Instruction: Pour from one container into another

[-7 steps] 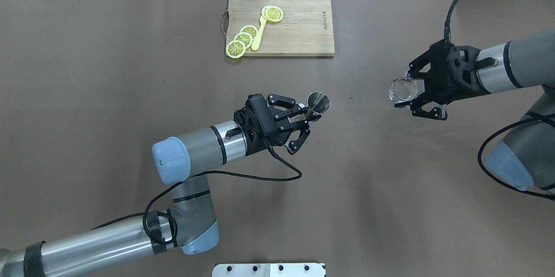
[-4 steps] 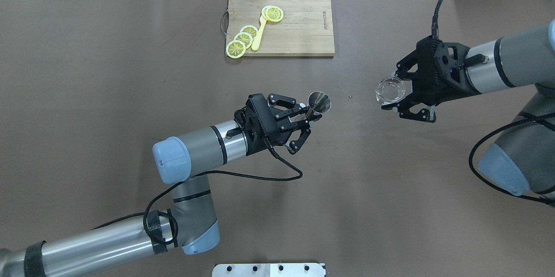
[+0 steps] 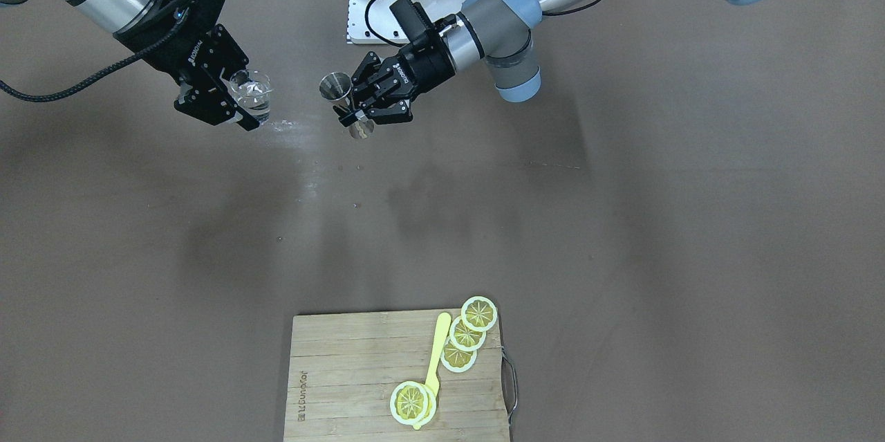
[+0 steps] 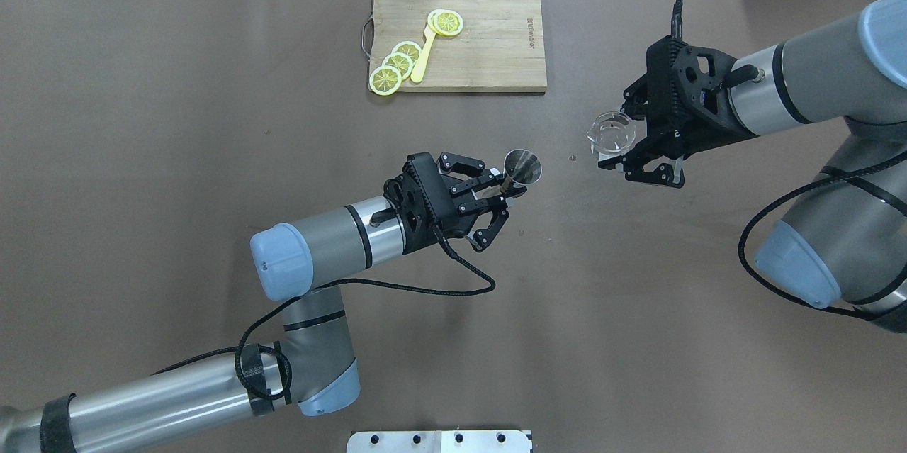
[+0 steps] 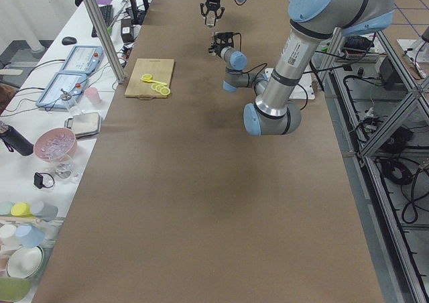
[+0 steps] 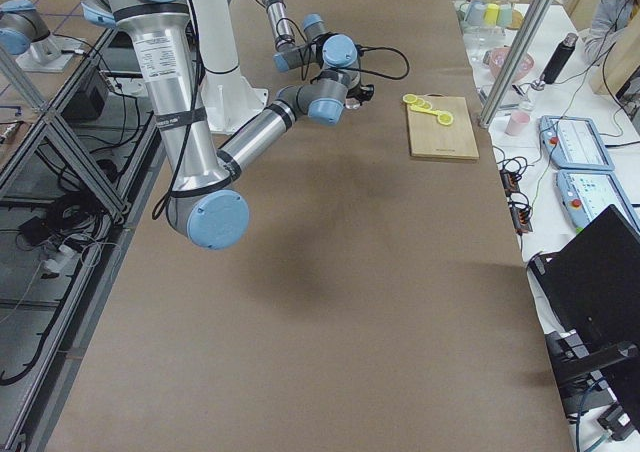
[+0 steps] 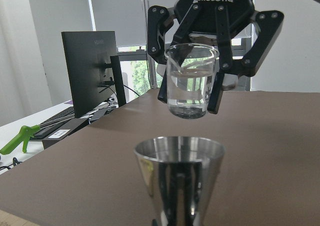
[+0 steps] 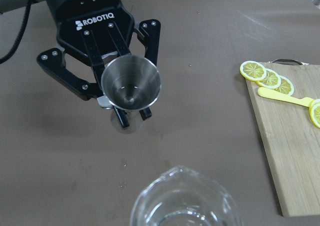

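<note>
A steel jigger (image 4: 521, 168) (image 3: 337, 88) (image 8: 131, 84) is held upright above the table by my left gripper (image 4: 502, 191) (image 3: 354, 104), which is shut on its waist. A clear glass beaker (image 4: 611, 134) (image 3: 252, 92) (image 7: 192, 79) with some clear liquid in it is upright in my right gripper (image 4: 629, 148) (image 3: 234, 97), which is shut on it. The beaker hangs to the right of the jigger in the overhead view, apart from it and slightly higher. In the left wrist view the jigger (image 7: 179, 178) stands in front of and below the beaker.
A wooden cutting board (image 4: 459, 37) (image 3: 399, 378) lies at the table's far middle, with several lemon slices (image 4: 399, 62) and a yellow spoon (image 4: 424, 54) on it. A white base plate (image 4: 439, 441) sits at the near edge. Brown paper covers the table.
My right gripper has carried the beaker left and farther across the table, toward the jigger. The left gripper and jigger have stayed in place.
</note>
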`<state>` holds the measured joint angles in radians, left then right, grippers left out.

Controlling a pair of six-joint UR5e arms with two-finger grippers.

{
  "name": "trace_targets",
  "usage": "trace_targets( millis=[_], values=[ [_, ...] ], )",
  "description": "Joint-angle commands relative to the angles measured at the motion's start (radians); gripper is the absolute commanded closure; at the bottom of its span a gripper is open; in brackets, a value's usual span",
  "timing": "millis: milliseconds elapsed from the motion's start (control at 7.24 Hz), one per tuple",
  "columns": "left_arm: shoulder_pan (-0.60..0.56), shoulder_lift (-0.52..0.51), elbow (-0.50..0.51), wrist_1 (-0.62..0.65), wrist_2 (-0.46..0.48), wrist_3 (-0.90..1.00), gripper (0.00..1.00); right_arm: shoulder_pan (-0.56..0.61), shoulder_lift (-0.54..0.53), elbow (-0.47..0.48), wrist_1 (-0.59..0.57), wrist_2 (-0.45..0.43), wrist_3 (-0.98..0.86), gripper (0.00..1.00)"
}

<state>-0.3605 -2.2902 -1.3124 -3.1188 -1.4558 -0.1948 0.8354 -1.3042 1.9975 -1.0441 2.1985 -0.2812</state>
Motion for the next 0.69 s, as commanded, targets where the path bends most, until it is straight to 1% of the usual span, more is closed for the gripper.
trace_targets(
  millis=[0, 276, 553],
  values=[
    [0.000, 0.001, 0.001, 0.002, 0.002, 0.000, 1.00, -0.002, 0.005, -0.002, -0.007, -0.002, 0.000, 1.00],
    [0.000, 0.000, 0.004, 0.002, 0.003, 0.000, 1.00, -0.002, 0.011, -0.005, -0.010, -0.002, 0.000, 1.00],
    [0.000, 0.000, 0.007, 0.002, 0.006, 0.003, 1.00, -0.002, 0.048, -0.008, -0.049, -0.002, 0.000, 1.00]
  ],
)
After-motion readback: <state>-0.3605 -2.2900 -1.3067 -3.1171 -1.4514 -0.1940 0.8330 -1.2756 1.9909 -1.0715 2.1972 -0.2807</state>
